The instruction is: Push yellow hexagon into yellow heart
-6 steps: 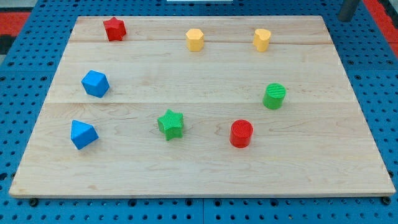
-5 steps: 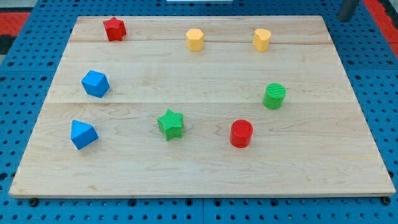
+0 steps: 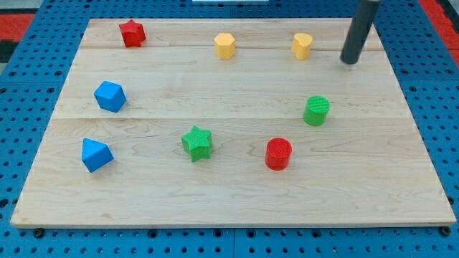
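The yellow hexagon (image 3: 225, 45) sits near the view's top, left of centre. The yellow heart (image 3: 302, 45) sits to its right, on the same row, well apart from it. My tip (image 3: 349, 61) is on the board near the view's top right, just right of and slightly below the yellow heart, not touching it. It is far from the yellow hexagon.
A red star (image 3: 132, 33) is at the top left. Two blue blocks (image 3: 110, 96) (image 3: 95, 155) are at the left. A green star (image 3: 197, 142), a red cylinder (image 3: 278, 154) and a green cylinder (image 3: 316, 110) lie lower down. The wooden board (image 3: 229, 193) lies on a blue pegboard.
My rod has moved from the view's top right corner, off the board, down and left onto the board beside the yellow heart. No block has moved.
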Tool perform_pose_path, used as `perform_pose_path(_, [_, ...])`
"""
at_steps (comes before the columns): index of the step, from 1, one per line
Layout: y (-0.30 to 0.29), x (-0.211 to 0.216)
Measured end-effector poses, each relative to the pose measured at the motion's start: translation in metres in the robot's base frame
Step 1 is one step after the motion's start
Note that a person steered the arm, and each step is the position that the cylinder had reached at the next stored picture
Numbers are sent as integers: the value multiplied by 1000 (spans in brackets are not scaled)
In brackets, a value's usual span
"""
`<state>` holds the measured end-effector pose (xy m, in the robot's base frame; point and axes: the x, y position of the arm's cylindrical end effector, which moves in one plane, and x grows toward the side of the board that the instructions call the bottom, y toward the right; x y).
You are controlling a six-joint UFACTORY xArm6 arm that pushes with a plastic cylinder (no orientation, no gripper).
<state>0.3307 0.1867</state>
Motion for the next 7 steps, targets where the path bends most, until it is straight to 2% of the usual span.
perform_pose_path(2, [-108, -20])
perform_pose_path(3, [-134, -7])
perform_pose_path(4, [-199, -5])
perform_pose_path(5, [-219, -8])
perform_pose_path(7, [-221, -9])
